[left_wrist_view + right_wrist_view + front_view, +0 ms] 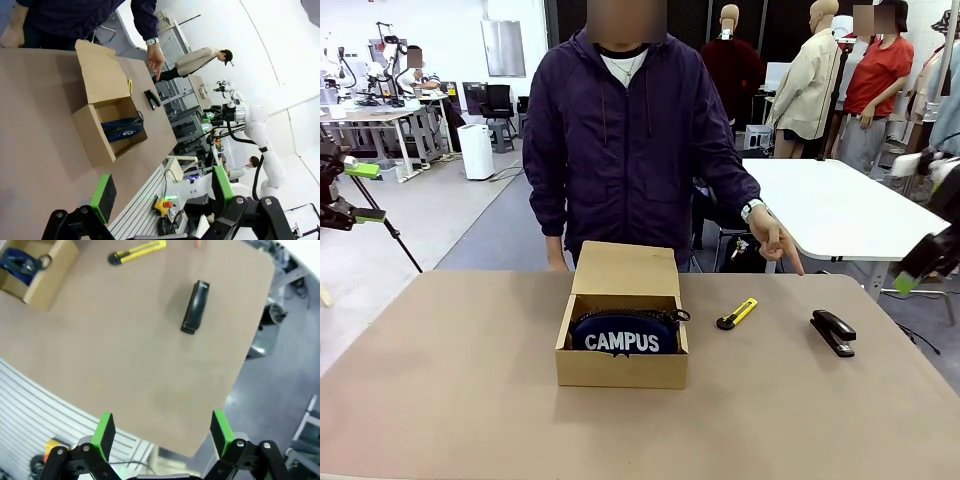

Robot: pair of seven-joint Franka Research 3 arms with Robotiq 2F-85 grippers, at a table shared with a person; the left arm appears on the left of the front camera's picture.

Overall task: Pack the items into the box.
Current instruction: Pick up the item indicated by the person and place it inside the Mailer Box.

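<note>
The brown cardboard box stands in the middle of the table with its flap lid raised toward the person. Inside it lies the navy "CAMPUS" pouch. To its right on the table lie the yellow-and-black utility knife and, farther right, the black stapler. My left gripper hangs open off the table's left side, aimed at the box and pouch. High at the right edge my right gripper is open, with the stapler and knife below it.
A person in a dark jacket stands behind the box, one hand pointing down at the table near the knife and stapler. A white table stands behind at the right. Bare tabletop surrounds the box.
</note>
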